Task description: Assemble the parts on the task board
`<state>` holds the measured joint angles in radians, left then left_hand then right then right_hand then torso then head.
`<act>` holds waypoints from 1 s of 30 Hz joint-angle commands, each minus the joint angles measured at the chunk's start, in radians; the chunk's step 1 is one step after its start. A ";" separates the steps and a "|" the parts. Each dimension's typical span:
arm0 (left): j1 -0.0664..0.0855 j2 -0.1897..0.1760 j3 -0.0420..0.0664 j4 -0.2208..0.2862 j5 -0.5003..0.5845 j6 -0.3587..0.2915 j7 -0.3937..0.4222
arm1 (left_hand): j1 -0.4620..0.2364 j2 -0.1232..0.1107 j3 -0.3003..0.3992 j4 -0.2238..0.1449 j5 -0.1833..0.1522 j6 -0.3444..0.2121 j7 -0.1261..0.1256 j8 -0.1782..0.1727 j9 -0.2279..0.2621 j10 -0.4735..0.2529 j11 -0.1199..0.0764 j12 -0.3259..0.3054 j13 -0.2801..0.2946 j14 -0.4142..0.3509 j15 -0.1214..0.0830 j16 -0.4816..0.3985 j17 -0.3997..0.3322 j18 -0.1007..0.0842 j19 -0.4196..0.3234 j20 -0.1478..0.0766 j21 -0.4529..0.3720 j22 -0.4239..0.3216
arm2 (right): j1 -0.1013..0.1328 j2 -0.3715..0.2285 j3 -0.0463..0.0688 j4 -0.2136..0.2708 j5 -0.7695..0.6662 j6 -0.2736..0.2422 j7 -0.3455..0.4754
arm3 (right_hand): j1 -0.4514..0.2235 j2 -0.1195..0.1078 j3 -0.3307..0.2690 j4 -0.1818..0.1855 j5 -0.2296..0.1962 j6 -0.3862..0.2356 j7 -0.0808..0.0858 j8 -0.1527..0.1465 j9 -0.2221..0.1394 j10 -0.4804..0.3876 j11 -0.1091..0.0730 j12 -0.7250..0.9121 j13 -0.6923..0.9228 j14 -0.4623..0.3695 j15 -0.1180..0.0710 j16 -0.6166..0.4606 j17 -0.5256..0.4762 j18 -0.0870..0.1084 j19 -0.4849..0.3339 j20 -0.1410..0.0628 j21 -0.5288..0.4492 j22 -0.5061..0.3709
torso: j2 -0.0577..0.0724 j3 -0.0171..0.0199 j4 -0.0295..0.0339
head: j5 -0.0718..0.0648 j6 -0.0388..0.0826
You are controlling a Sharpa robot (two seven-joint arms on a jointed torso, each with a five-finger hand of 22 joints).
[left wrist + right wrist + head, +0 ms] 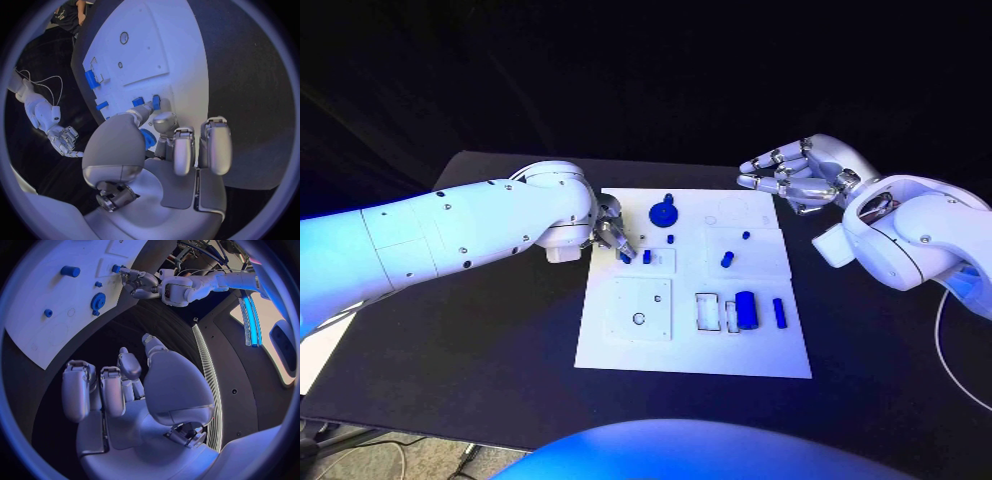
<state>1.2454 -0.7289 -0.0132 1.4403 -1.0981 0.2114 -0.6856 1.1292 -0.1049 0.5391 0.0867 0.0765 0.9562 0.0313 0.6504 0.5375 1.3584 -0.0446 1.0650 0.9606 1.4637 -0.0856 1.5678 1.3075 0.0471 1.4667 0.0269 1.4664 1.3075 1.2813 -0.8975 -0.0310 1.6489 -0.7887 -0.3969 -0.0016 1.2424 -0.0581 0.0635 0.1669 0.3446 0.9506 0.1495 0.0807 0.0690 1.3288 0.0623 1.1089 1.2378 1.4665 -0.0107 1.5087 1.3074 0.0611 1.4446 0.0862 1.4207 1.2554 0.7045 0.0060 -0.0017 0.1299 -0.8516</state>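
Head view: left hand [613,240] pinches a small blue peg [626,257] at the board [689,355] left edge, beside a square recess; keep it upright, lower straight.
Left wrist view: fingertips [154,106] close narrowly on the peg; board smooth white plate, pegs glossy cylinders.
Right wrist view: right hand [125,385] curled, holding nothing, over matte black tabletop [125,330], right of board; toothed blue gear [97,301] far on board.

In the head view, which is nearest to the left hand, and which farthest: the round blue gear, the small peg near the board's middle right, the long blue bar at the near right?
From the left hand:
1. Round blue gear, at the far side of the task board, just beyond the hand.
2. Small peg, middle right.
3. Long blue bar, near right, farthest.
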 commanded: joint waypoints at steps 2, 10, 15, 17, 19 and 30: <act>-0.007 0.006 -0.005 -0.004 0.014 0.041 -0.047 | -0.018 0.000 -0.017 0.007 0.002 0.016 -0.008 0.001 -0.003 0.004 0.001 0.001 0.001 0.107 -0.007 0.003 0.263 -0.014 0.040 -0.008 0.004 0.145 | -0.001 -0.001 0.000 0.002 -0.008 0.010 -0.002 | -0.003 0.005 -0.004 -0.001 0.005 0.003 0.000 0.004 0.001 -0.003 -0.001 0.002 0.001 0.080 -0.005 -0.005 0.164 0.003 -0.005 0.001 -0.005 -0.001 | 0.000 -0.0004 -0.0001 | -0.002 0.001; -0.007 0.011 -0.005 -0.010 0.015 0.042 -0.054 | -0.039 -0.005 -0.049 0.022 0.002 0.023 -0.010 0.004 -0.006 0.006 0.000 0.003 0.001 0.107 -0.009 0.003 0.263 -0.015 0.041 -0.009 0.006 0.148 | -0.001 -0.002 0.000 0.002 -0.008 0.009 -0.002 | -0.003 0.008 -0.006 0.001 0.006 0.004 0.000 0.005 0.001 -0.003 -0.001 0.001 0.000 0.080 -0.005 -0.005 0.163 0.003 -0.005 0.001 -0.005 -0.001 | 0.000 -0.0007 0.0004 | -0.005 0.002; -0.007 0.014 -0.005 -0.016 0.013 0.037 -0.059 | -0.057 -0.006 -0.082 0.037 0.001 0.028 -0.010 0.005 -0.009 0.006 -0.001 0.003 0.001 0.107 -0.009 0.003 0.263 -0.015 0.042 -0.010 0.007 0.149 | 0.000 -0.002 0.000 0.003 -0.008 0.009 -0.001 | -0.003 0.008 -0.006 0.001 0.006 0.004 0.000 0.005 0.001 -0.003 -0.001 0.001 0.000 0.080 -0.005 -0.005 0.163 0.003 -0.005 0.001 -0.005 -0.001 | 0.000 -0.0010 0.0009 | -0.005 0.002; -0.007 0.015 -0.005 -0.019 0.012 0.036 -0.061 | -0.063 -0.005 -0.093 0.044 0.001 0.029 -0.010 0.006 -0.010 0.006 -0.001 0.003 0.000 0.107 -0.009 0.003 0.263 -0.015 0.042 -0.010 0.007 0.150 | 0.000 -0.002 0.000 0.003 -0.008 0.009 -0.001 | -0.003 0.008 -0.006 0.001 0.006 0.004 0.000 0.005 0.001 -0.003 -0.001 0.001 0.000 0.080 -0.005 -0.005 0.163 0.003 -0.005 0.001 -0.005 -0.001 | 0.000 -0.0012 0.0006 | -0.005 0.002; -0.007 0.017 -0.005 -0.021 0.011 0.035 -0.062 | -0.069 -0.004 -0.105 0.050 0.001 0.030 -0.010 0.006 -0.012 0.007 -0.001 0.004 0.001 0.107 -0.010 0.003 0.263 -0.015 0.042 -0.010 0.007 0.150 | 0.000 -0.001 0.000 0.003 -0.008 0.009 -0.001 | -0.003 0.008 -0.006 0.001 0.006 0.004 0.000 0.005 0.001 -0.003 -0.001 0.001 0.000 0.080 -0.005 -0.005 0.163 0.003 -0.005 0.001 -0.005 -0.001 | 0.000 -0.0011 0.0008 | -0.005 0.002; -0.007 0.021 -0.006 -0.030 0.007 0.024 -0.069 | -0.102 -0.003 -0.196 0.093 0.002 0.037 -0.010 0.010 -0.017 0.010 -0.001 0.009 0.004 0.107 -0.010 0.003 0.263 -0.016 0.045 -0.011 0.010 0.155 | 0.000 -0.001 0.000 0.002 -0.008 0.008 0.001 | -0.014 0.011 -0.015 0.011 0.007 0.004 0.000 0.005 0.001 -0.004 -0.001 0.001 -0.001 0.080 -0.005 -0.007 0.161 0.004 -0.005 0.001 -0.006 -0.002 | 0.000 -0.0006 0.0005 | -0.006 0.000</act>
<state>1.2437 -0.7103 -0.0152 1.4110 -1.0952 0.2187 -0.6927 1.0353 -0.1067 0.3468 0.1799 0.0772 0.9866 0.0190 0.6622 0.5214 1.3598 -0.0464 1.0720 0.9638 1.4676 -0.0893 1.5677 1.3073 0.0474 1.4632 0.0234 1.4704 1.3073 1.2813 -0.8991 -0.0311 1.6497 -0.7887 -0.3970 -0.0035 1.2354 -0.0511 0.0525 0.1780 0.3484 0.9506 0.1495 0.0807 0.0688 1.3289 0.0623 1.1089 1.2378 1.4665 -0.0107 1.5048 1.3080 0.0611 1.4446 0.0862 1.4207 1.2530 0.7045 0.0053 -0.0011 0.1242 -0.8512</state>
